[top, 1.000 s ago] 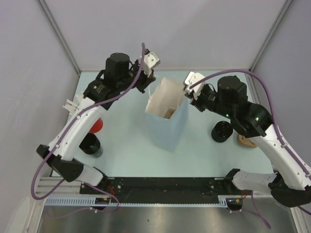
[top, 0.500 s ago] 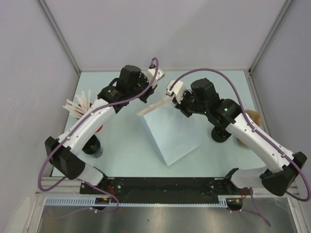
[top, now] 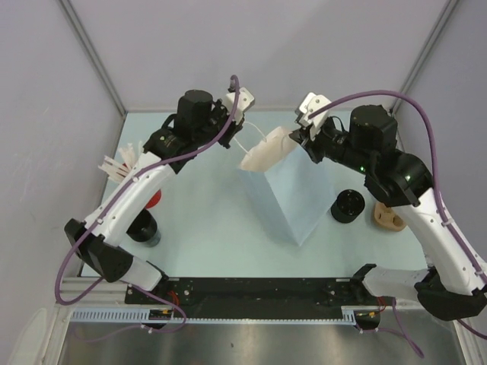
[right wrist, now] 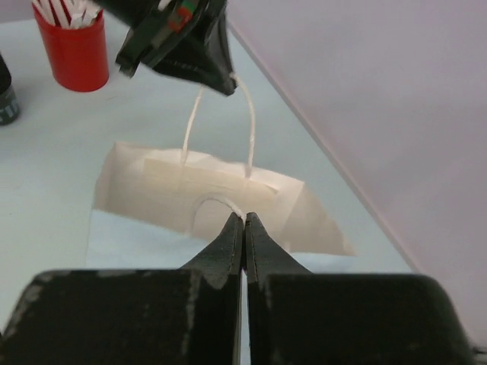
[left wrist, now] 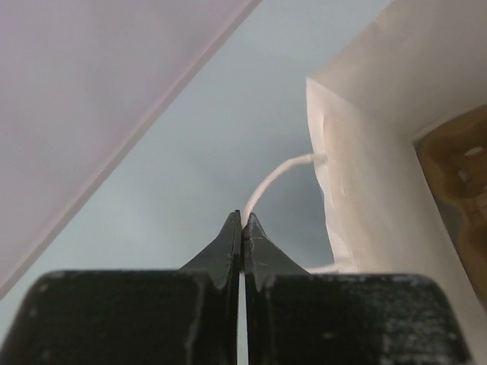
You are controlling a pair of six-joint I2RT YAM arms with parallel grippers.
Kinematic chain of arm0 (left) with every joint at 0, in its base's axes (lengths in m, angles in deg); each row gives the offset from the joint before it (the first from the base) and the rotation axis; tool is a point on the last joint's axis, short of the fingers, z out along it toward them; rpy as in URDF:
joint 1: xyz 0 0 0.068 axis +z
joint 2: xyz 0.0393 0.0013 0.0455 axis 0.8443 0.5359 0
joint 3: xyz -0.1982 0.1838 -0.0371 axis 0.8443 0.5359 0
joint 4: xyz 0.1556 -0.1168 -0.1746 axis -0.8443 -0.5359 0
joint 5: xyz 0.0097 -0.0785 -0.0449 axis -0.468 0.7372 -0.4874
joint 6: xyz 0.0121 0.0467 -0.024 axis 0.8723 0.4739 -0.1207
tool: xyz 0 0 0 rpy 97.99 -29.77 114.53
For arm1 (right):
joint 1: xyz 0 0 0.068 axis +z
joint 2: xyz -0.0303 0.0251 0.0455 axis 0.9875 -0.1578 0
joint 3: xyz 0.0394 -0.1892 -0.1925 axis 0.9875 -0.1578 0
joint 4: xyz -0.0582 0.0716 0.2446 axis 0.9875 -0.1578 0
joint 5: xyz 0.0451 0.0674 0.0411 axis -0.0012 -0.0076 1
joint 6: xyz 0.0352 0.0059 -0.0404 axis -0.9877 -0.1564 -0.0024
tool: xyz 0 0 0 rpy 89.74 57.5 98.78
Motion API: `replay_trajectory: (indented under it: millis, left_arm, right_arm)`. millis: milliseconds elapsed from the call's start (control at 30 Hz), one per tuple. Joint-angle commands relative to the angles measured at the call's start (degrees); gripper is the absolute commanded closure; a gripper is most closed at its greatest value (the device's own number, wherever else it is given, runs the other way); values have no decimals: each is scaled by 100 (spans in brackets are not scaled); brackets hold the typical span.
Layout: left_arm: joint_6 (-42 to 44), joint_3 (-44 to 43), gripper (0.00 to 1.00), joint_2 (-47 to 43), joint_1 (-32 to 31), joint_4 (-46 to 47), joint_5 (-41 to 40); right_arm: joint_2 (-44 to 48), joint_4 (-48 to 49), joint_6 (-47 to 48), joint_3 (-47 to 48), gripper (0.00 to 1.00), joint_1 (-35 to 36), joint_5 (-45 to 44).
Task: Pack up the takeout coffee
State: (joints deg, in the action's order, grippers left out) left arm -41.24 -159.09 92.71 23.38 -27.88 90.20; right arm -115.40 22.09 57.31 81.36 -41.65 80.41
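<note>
The pale-blue paper bag hangs in the air over mid-table with its white mouth held open. My left gripper is shut on the bag's far white cord handle. My right gripper is shut on the near cord handle. In the right wrist view the left gripper pinches the other handle's loop above the bag. The takeout coffee, a short black cup with a black lid, stands on the table right of the bag, untouched. Something brown shows inside the bag's mouth.
A brown pulp carrier lies right of the coffee. The red cup of white straws stands at the left, also in the right wrist view. A dark container is in front of it. Grey walls enclose the table.
The right gripper has risen with its handle. The bag, leaning left half a second ago, now hangs tilted in the air, farther right, with its mouth pulled wider.
</note>
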Motion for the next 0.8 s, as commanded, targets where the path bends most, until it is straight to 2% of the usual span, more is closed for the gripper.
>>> replay_trajectory:
  millis: [0, 233, 667, 767]
  left_arm:
    - [151, -507, 100, -97, -6, 3, 38]
    - [151, -543, 100, -44, -6, 98, -32]
    - [178, -473, 100, -27, -6, 257, -471]
    - [213, -455, 100, -79, 3, 231, -358]
  right_arm:
    - [63, -250, 209, -533, 100, -7, 494]
    - [239, -154, 368, -1422, 100, 46, 337]
    - [248, -75, 342, -1501, 100, 46, 355]
    - [248, -380, 464, -1501, 100, 46, 687]
